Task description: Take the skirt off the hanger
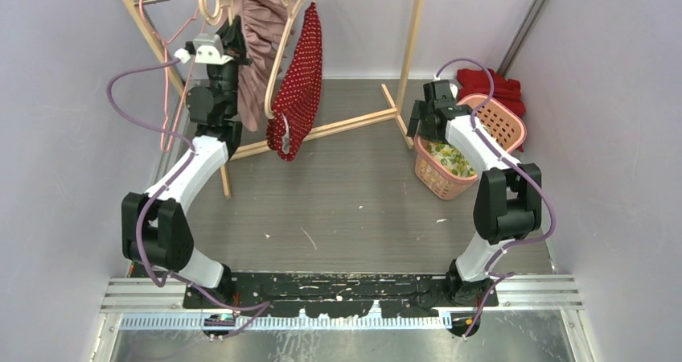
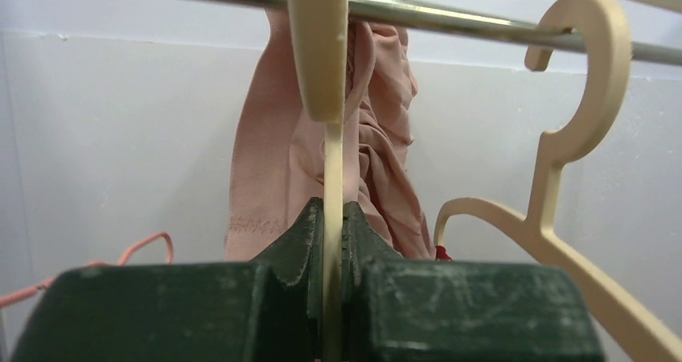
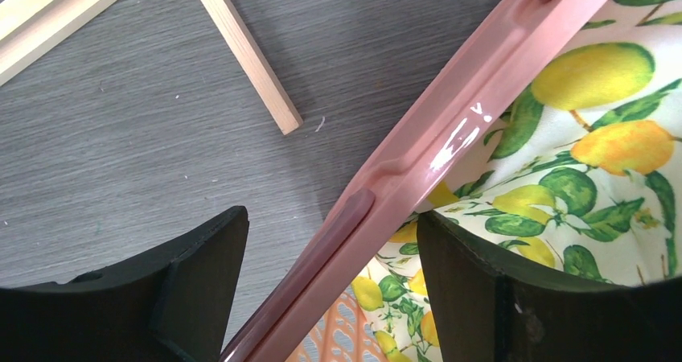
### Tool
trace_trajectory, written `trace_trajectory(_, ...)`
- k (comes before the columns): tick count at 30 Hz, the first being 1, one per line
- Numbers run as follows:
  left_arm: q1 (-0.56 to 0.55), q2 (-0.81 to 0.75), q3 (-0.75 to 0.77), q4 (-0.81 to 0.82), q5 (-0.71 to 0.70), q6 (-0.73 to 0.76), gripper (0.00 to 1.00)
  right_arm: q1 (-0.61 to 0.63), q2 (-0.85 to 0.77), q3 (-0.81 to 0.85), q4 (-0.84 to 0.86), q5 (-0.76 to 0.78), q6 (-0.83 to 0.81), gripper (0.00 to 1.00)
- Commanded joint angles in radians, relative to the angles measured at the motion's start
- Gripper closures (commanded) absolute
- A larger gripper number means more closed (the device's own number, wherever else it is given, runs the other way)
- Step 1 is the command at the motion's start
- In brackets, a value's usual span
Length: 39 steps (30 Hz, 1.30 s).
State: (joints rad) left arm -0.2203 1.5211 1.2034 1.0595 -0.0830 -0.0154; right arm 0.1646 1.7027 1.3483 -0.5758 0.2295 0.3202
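Cream plastic hanger (image 2: 555,161): two. Thin pink wire hanger (image 1: 166,96): one. Dusty pink skirt (image 1: 261,28): one. Red white-dotted garment (image 1: 299,84): one. Red cloth (image 1: 495,84): one. Lemon-print fabric (image 3: 595,137): one. Pink plastic basket (image 1: 438,181): one. Wooden clothes rack (image 1: 416,24): one.

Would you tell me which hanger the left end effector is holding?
The cream hanger before the pink skirt, clamped at its neck; the other cream hanger is ungripped.

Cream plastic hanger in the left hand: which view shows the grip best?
Left wrist: the cream plastic hanger stands pinched between the left hand's fingers, hanging at the metal rail. Top external shows only its hook, small and far off. Right wrist misses it.
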Motion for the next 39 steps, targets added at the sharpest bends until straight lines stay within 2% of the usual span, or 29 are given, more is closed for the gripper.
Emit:
trace_trajectory(1,0.002,-0.084,0.052,0.163,0.023,0.026,1.00,0.004,0.013,0.030,0.000,-0.010,0.010,0.19)
trace_trajectory(10,0.002,-0.180,-0.109,0.091,0.010,0.015,1.00,0.004,0.008,0.025,0.000,0.003,0.004,0.19)
trace_trajectory(19,0.001,-0.437,-0.351,-0.259,0.008,0.109,1.00,0.014,-0.040,0.018,-0.003,-0.007,-0.017,0.20)
trace_trajectory(25,0.002,-0.619,-0.396,-0.609,0.015,0.221,1.00,0.053,-0.079,0.024,-0.016,-0.006,-0.053,0.20)
trace_trajectory(33,0.004,-0.845,-0.394,-1.184,0.096,0.324,1.00,0.136,-0.139,0.057,-0.054,-0.029,-0.113,0.20)
trace_trajectory(39,0.004,-0.970,-0.364,-1.505,0.135,0.369,1.00,0.187,-0.167,0.127,-0.097,-0.059,-0.148,0.20)
